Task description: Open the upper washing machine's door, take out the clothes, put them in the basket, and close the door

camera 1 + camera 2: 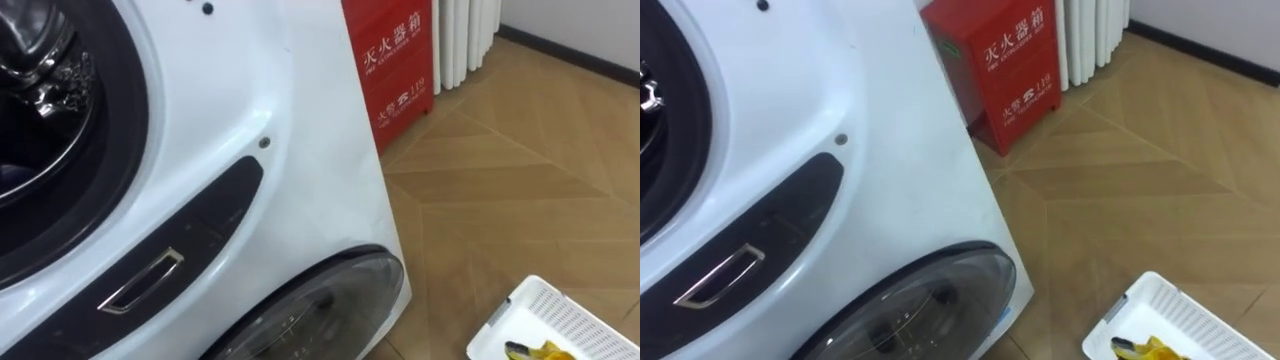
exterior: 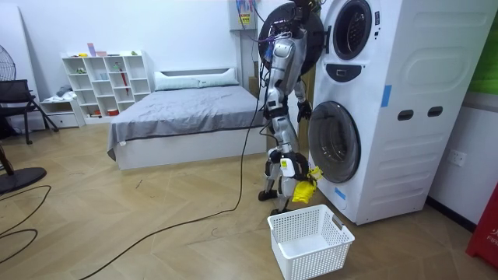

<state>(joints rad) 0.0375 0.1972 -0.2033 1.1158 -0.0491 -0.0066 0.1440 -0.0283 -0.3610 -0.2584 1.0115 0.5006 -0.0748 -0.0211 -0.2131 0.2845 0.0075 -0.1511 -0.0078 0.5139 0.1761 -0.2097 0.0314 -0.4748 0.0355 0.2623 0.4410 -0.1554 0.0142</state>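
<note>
Beside the stacked washing machine (image 2: 373, 117), the robot stands upright, facing the two drums.

Task item: one yellow garment (image 2: 303, 189), bright and crumpled. It is at shin height between the robot's leg and the lower drum (image 2: 334, 144), just above the white basket (image 2: 311, 241). The robot's right hand holds it.

The right hand (image 2: 302, 111) is at shin height above the basket. Whether it is clenched cannot be told.

The upper door (image 2: 289, 35) stands open at the height of the robot's head.

The basket is a white plastic lattice, set on the floor (image 2: 156, 225) just in front of the lower drum. The floor is light wood parquet in a herringbone pattern.

On the room view's left are a bed (image 2: 187, 109) with a grey cover, a white shelf unit (image 2: 109, 82) and a dark chair (image 2: 15, 97). Beyond the machine are a red cabinet (image 1: 390, 60) and a white radiator (image 1: 465, 40)
</note>
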